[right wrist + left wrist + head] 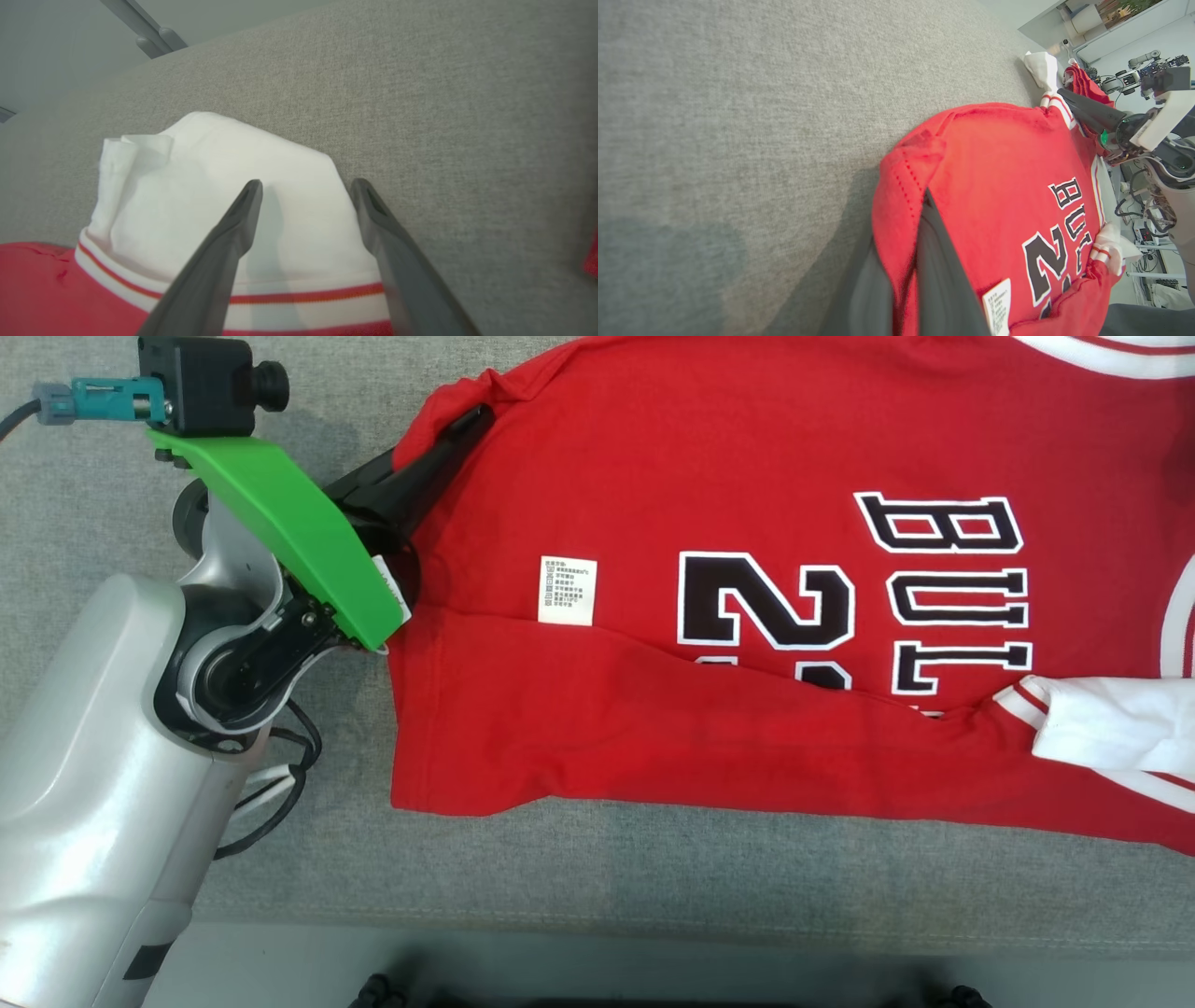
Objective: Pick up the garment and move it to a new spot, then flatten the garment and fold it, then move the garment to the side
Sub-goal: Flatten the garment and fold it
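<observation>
Looks like fold step. Jersey (pixel 607 728) spread on grey cushion (pixel 653 877). Left gripper (pixel 471 422) pinching its far-left hem corner; right gripper (pixel 306 186) wide open, poised over white sleeve (pixel 210 154). Next: right needs to nip sleeve, then fold across.

Around my left gripper (pixel 471 425) there is room. Beyond its fingertips, and to the left of its fingers as its wrist camera sees them, the grey upholstery (pixel 653 877) lies bare. To the right of those fingers the red jersey (pixel 709 448) covers the surface, one corner pinched between them. My right gripper (pixel 307 186) hangs with its fingers spread over the jersey's white sleeve (pixel 210 186), which lies directly beneath. Ahead of the tips and to their right the upholstery is free. From the left wrist, the right arm (pixel 1176 205) stands at the jersey's far end, barring a straight pass along it.
</observation>
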Tool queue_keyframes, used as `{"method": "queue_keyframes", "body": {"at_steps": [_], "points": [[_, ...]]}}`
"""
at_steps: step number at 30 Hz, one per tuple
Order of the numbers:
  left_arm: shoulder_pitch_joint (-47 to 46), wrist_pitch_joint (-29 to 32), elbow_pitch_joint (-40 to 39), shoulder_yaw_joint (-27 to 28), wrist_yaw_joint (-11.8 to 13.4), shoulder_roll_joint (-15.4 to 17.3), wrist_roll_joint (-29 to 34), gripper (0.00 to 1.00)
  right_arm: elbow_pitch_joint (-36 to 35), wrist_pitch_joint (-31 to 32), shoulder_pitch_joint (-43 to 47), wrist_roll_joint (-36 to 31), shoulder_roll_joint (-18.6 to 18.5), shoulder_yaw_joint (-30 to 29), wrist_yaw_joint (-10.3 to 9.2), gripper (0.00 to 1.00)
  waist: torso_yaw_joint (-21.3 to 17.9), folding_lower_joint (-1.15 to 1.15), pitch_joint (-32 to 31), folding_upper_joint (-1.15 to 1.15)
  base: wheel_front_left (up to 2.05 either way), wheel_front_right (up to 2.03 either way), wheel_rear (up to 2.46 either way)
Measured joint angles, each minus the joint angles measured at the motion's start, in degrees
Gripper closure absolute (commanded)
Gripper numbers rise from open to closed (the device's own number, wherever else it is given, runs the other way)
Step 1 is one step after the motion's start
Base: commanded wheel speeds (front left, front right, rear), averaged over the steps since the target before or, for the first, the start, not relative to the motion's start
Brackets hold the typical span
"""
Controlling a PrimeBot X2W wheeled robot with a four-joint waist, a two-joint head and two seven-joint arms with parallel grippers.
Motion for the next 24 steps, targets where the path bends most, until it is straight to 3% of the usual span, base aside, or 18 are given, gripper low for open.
{"method": "queue_keyframes", "body": {"at_steps": [4,5,8,9,16,24], "points": [[-0.1,-0.2,0.0,-0.3,0.0,0.0,0.0,1.0,0.1,0.1,-0.9,0.0,0.5,0.5,0.41,0.08,0.2,0.0,0.1,0.0,0.0,0.0,0.0],[-0.2,-0.4,0.0,-0.4,0.0,0.0,-0.1,1.0,0.2,0.1,-0.9,0.0,0.7,0.8,0.52,0.4,0.2,0.0,0.1,0.0,0.0,0.0,0.0],[-0.2,-0.4,0.0,-0.6,0.0,0.1,-0.1,1.0,0.6,0.1,-1.2,0.0,0.8,0.9,1.02,0.9,0.2,0.0,0.0,0.0,0.0,0.0,0.0],[-0.2,-0.5,0.0,-0.6,0.0,0.1,-0.1,1.0,0.7,0.1,-1.4,0.1,0.9,1.0,1.04,1.0,0.2,0.0,0.0,0.0,0.0,0.0,0.0],[-0.2,-1.3,0.4,-0.9,0.0,0.6,-0.5,1.0,1.0,-1.6,-1.6,0.1,1.8,1.0,2.26,1.0,-0.1,0.0,-0.3,0.0,0.0,0.0,0.0],[1.6,-4.1,1.2,-0.5,0.0,1.0,-0.8,1.0,-0.4,-7.2,-0.4,1.8,5.0,0.0,5.11,1.0,-1.1,0.0,-2.1,0.0,0.0,0.0,0.0]]}}
